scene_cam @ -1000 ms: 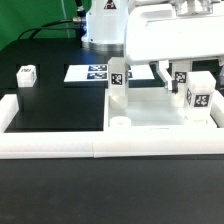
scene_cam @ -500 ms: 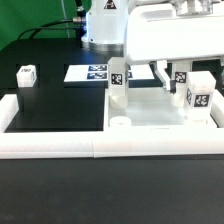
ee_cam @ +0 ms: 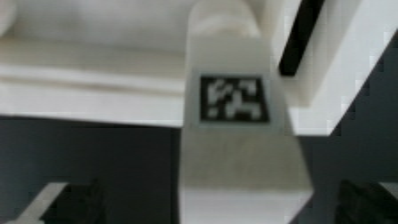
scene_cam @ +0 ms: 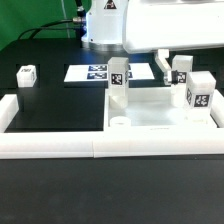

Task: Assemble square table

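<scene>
The square table's flat white slab (scene_cam: pixel 150 112) lies at the exterior view's right, against the front rail. Three white tagged legs stand on it: one at its left (scene_cam: pixel 118 78), one at its right (scene_cam: pixel 200 92), and one behind (scene_cam: pixel 181 70). A fourth leg block (scene_cam: pixel 25 76) lies loose at the exterior view's left. My gripper (scene_cam: pixel 172 58) hangs around the upper part of the rear leg. In the wrist view that leg (ee_cam: pixel 235 100) runs between my gripper's (ee_cam: pixel 214 205) dark fingers (ee_cam: pixel 63 203) with a gap on each side. The jaws are open.
The marker board (scene_cam: pixel 90 72) lies flat behind the slab's left side. A long white border rail (scene_cam: pixel 100 147) runs along the front, with a short arm at the left (scene_cam: pixel 8 108). The robot's base (scene_cam: pixel 105 22) stands at the back.
My hand has risen a little around the rear leg. The leg stays standing on the slab and now shows more fully. Nothing else has moved.
</scene>
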Motion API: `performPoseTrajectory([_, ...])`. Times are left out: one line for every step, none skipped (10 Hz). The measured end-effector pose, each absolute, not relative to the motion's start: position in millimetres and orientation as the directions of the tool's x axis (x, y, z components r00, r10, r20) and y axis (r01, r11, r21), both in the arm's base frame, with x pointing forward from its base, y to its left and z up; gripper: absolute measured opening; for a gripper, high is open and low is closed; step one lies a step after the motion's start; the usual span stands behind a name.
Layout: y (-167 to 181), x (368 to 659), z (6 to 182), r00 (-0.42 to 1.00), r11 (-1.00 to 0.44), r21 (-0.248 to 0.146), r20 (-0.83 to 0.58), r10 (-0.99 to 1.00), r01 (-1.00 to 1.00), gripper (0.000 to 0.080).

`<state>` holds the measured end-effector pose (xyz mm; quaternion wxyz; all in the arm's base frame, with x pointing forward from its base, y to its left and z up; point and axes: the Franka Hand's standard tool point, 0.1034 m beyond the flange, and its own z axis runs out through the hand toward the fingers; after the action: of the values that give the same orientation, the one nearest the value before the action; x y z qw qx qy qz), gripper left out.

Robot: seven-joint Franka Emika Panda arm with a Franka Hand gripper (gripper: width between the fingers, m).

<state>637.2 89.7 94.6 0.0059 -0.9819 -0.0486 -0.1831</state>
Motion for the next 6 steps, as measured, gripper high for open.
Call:
performPoseTrajectory([89.3,634.4,91.0,0.952,-0.995,0.003,0.292,0.094,0.097,0.0649])
performPoseTrajectory([88.7,632.5,88.3,0.976,-0.996,0.0,0.197,0.093,0.095,0.0649])
performPoseTrajectory([89.2,635.9,88.1,0.987,-0.996,-0.002,0.133,0.093,0.094,0.0649])
performPoseTrajectory([89.8,636.6,85.6,0.993,-0.996,-0.004,0.083,0.088,0.088,0.0649])
performPoseTrajectory([91.1,631.9,81.2,0.997,-0.997,-0.006,-0.02,0.074,0.074,0.0649])
performPoseTrajectory([91.7,635.8,76.4,0.994,-0.998,-0.004,-0.096,0.056,0.056,0.0649])
